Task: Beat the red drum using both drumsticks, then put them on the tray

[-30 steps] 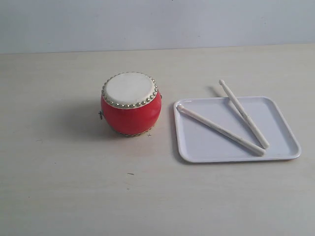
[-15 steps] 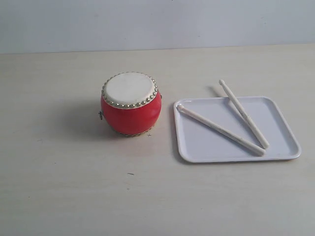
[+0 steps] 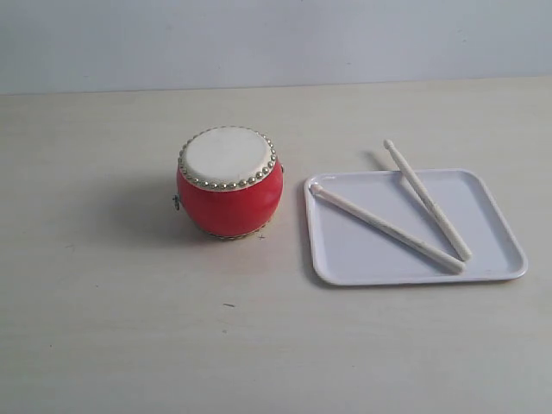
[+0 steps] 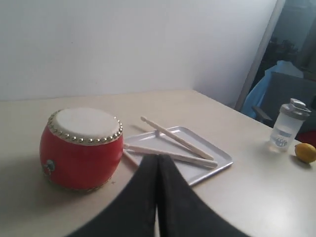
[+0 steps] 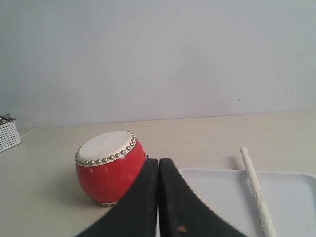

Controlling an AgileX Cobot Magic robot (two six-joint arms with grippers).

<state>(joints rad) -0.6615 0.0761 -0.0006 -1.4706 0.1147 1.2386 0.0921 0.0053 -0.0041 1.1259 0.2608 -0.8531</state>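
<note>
The red drum (image 3: 228, 182) stands upright on the table, left of the white tray (image 3: 499, 219). Two drumsticks lie in a V on the tray: one (image 3: 388, 228) slants across it with its tip over the left rim, the other (image 3: 428, 200) has its tip past the far rim. Neither arm shows in the exterior view. In the left wrist view my left gripper (image 4: 158, 159) is shut and empty, back from the drum (image 4: 81, 148) and the tray (image 4: 219, 160). My right gripper (image 5: 158, 162) is shut and empty too, with the drum (image 5: 109, 168), tray (image 5: 291, 197) and one drumstick (image 5: 256, 190) beyond it.
A clear bottle (image 4: 286, 126) and a yellow fruit (image 4: 306, 152) stand near the table's far edge in the left wrist view. A white basket (image 5: 9, 133) sits at the table's side in the right wrist view. A pale wall rises behind the table.
</note>
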